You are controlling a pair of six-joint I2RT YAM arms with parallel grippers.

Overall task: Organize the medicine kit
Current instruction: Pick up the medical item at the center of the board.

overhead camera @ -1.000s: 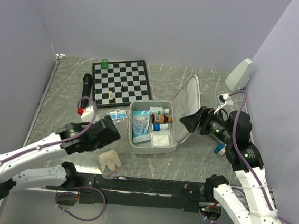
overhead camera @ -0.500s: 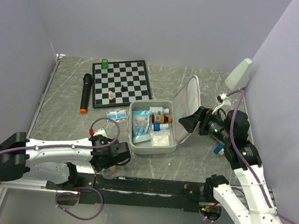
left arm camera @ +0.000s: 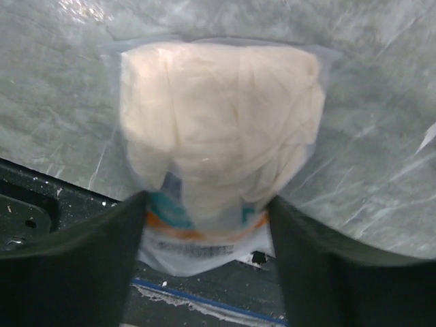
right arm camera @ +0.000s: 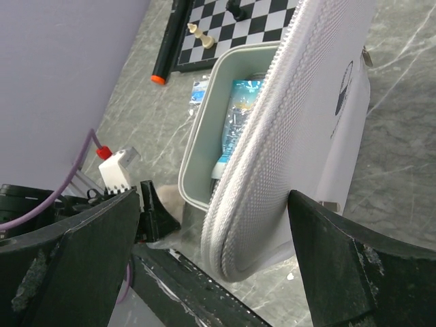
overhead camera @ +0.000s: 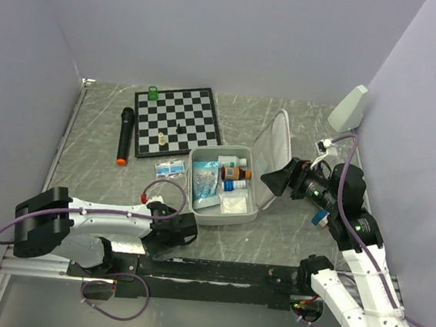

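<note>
Grey marbled tabletop (overhead camera: 87, 159) runs under both my grippers, boxed in by plain lavender walls (overhead camera: 215, 32). My left gripper (left arm camera: 206, 201) hangs low with its jaws apart, one on each side of the near end of a clear bag of cream cloth (left arm camera: 218, 122) (the bag's edges run out of sight behind them). On the near side of those fingers lies the black rail (left arm camera: 34, 218). My right gripper (right arm camera: 212, 197) is spread wide around the raised lid (right arm camera: 306, 102) of the medicine kit (right arm camera: 194, 143). The kit's open tray sits just past the fingertips, holding packets. Beyond it lie a chessboard (right arm camera: 218, 27) and a black orange-tipped rod (right arm camera: 167, 51).
</note>
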